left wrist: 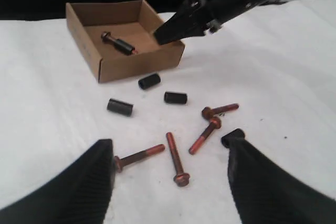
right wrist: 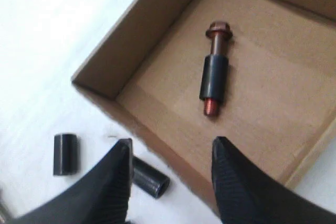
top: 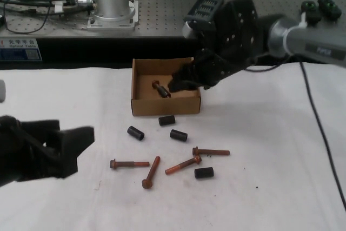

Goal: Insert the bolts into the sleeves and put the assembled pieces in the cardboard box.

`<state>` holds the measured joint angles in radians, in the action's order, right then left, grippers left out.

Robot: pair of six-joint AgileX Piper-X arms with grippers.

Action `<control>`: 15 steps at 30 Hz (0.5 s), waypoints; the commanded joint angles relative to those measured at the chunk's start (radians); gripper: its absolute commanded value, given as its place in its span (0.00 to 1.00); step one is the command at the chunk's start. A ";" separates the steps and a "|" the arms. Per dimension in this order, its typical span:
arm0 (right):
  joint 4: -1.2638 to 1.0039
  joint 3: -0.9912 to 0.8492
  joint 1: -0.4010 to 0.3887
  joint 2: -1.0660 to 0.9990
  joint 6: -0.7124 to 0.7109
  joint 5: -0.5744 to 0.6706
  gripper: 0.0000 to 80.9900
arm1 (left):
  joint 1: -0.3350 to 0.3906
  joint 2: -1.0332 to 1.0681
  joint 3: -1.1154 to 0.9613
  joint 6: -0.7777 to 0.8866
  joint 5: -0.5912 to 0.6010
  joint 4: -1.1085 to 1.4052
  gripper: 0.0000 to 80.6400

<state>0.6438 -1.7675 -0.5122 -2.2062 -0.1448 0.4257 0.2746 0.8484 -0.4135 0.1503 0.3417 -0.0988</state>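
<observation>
Far centre on white cloth: cardboard box, open top. Inside, flat on the floor: one assembled piece, bolt through black sleeve, head and threaded tip sticking out either end. Touching no wall.

Over the box's near right corner: right gripper, fingers apart, nothing between them, not touching the assembled piece.

Near side of the box, loose on the cloth: four black sleeves, first three just beside the box front, fourth nearer, among the bolts. Four copper-coloured bolts, all lying flat, none in a sleeve.

Near left, off the cloth surface: left gripper, fingers wide apart, empty, well left of the bolts.
</observation>
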 commanded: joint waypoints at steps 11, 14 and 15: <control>0.234 -0.013 -0.056 0.045 -0.258 -0.077 0.44 | -0.003 -0.010 -0.003 -0.082 -0.047 -0.109 0.53; 0.265 -0.013 -0.084 0.043 -0.288 -0.092 0.44 | -0.003 -0.010 -0.003 -0.082 -0.047 -0.109 0.53; 0.272 -0.013 -0.092 0.040 -0.299 -0.111 0.44 | -0.003 -0.010 -0.003 -0.082 -0.047 -0.109 0.53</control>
<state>0.9013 -1.7675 -0.6047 -2.1742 -0.4323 0.3076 0.2746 0.8484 -0.4135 0.0833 0.3104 -0.2091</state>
